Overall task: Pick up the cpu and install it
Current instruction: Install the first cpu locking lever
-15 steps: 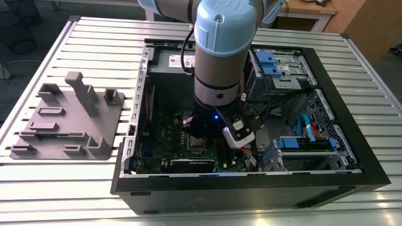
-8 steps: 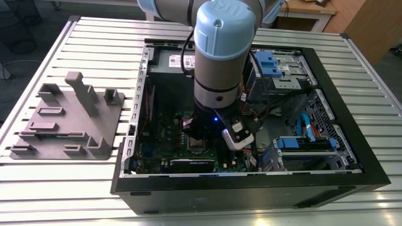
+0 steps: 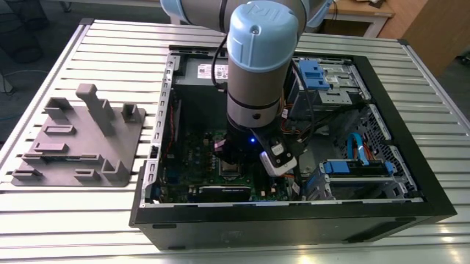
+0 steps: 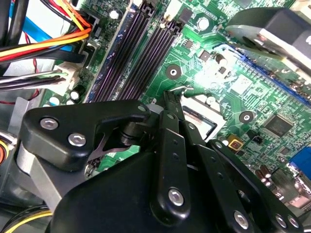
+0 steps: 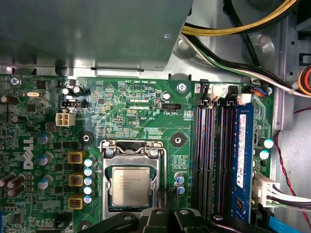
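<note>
While the black gripper (image 5: 167,216) hangs just above it, jaws shut and empty, the silvery square cpu (image 5: 129,186) already lies in its socket; seating looks finished.

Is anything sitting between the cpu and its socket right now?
Nothing visible. In the first wrist view the cpu already lies inside the socket frame on the motherboard, its top uncovered, beside the claw.

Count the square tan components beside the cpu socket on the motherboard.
3 tan components, lined up in a row alongside the cpu in the first wrist view: one, the next, the last. The gripper may hide more.
</note>
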Controlling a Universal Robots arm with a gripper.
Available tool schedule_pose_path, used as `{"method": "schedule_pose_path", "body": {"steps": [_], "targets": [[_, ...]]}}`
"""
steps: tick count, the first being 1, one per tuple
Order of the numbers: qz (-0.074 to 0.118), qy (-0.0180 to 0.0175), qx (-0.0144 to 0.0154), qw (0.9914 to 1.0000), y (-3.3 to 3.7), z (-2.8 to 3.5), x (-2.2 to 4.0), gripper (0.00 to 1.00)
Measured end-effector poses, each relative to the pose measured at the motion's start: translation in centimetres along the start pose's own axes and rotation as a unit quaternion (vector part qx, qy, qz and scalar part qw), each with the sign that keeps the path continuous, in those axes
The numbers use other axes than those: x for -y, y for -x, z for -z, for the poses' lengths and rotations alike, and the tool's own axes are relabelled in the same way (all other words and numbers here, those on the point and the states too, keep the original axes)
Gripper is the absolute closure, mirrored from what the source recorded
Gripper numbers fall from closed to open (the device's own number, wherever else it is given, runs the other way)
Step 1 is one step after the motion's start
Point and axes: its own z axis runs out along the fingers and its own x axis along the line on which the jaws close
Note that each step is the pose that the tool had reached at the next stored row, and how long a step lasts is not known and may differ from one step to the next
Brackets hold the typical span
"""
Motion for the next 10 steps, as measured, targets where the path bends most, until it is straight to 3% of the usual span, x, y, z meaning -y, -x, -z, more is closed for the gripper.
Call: {"method": "schedule_pose_path", "body": {"steps": [10], "targets": [[0.001, 0.0003, 0.0002, 1.0, 0.03, -0.03, 0.0, 0.89]]}}
